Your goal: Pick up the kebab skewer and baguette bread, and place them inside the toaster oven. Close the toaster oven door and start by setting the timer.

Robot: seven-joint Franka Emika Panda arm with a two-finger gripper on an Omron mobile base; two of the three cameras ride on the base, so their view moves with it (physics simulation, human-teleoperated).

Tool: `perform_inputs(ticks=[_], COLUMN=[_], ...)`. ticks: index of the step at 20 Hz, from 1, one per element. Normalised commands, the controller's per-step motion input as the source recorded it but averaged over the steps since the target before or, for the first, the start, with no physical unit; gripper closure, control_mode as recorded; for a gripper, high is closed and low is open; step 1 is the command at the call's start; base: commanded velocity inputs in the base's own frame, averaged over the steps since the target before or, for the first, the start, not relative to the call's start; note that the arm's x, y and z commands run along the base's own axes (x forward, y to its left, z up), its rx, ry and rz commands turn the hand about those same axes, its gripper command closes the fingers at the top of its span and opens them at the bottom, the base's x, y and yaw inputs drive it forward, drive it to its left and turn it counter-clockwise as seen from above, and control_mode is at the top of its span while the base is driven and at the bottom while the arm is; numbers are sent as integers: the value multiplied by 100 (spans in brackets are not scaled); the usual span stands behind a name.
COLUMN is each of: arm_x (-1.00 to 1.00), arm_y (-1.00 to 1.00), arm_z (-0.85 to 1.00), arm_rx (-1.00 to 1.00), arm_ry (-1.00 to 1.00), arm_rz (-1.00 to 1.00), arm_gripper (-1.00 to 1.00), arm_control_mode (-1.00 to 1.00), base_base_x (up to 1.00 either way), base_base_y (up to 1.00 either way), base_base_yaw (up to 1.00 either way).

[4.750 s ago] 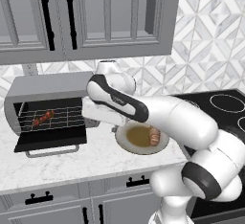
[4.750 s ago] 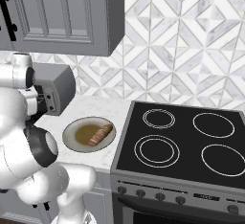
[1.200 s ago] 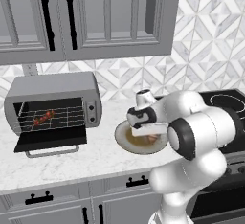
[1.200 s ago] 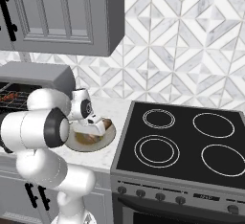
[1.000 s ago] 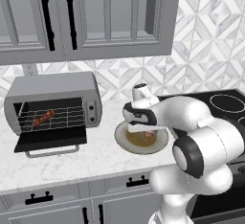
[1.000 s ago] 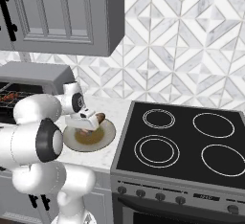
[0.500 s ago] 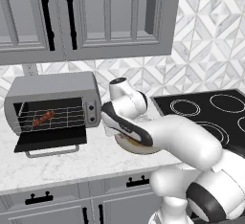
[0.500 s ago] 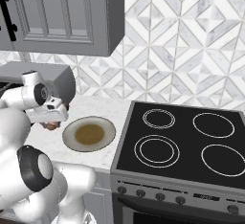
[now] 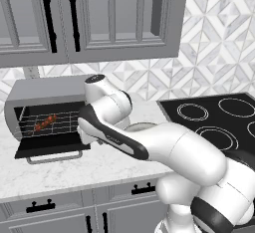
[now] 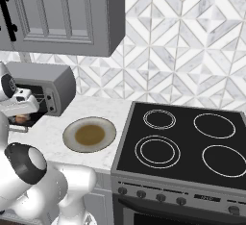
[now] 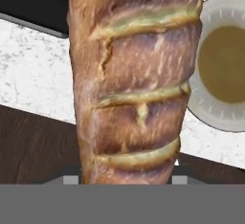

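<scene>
The gripper pinches the baguette bread, which fills the centre of the hand view beside the round plate at right. The kebab skewer lies on the rack inside the toaster oven, left of frame. The loaf should go in level, clearing the lowered toaster oven door, and land beside the skewer.

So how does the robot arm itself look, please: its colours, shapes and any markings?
The arm is glossy white, built of thick rounded segments like swollen tubes. Its joints are dark grey or black bands and caps, one at the elbow. I can see no cables, but there is a small printed marking on one white link.
</scene>
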Motion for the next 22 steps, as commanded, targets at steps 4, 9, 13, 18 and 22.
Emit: perform_inputs(ticks=[4, 9, 13, 18, 22], arm_x=[22, 33, 15, 33, 53], arm_y=[84, 69, 5, 0, 1], arm_z=[25, -6, -26, -32, -12], arm_rx=[0, 2, 1, 0, 0], arm_ry=[0, 0, 0, 0, 0], arm_rz=[0, 0, 0, 0, 0], arm_gripper=[100, 100, 100, 100, 100], arm_control_mode=[-100, -100, -100, -100, -100], base_base_x=[0, 0, 0, 0, 0], base_base_y=[0, 0, 0, 0, 0], base_base_yaw=[0, 0, 0, 0, 0])
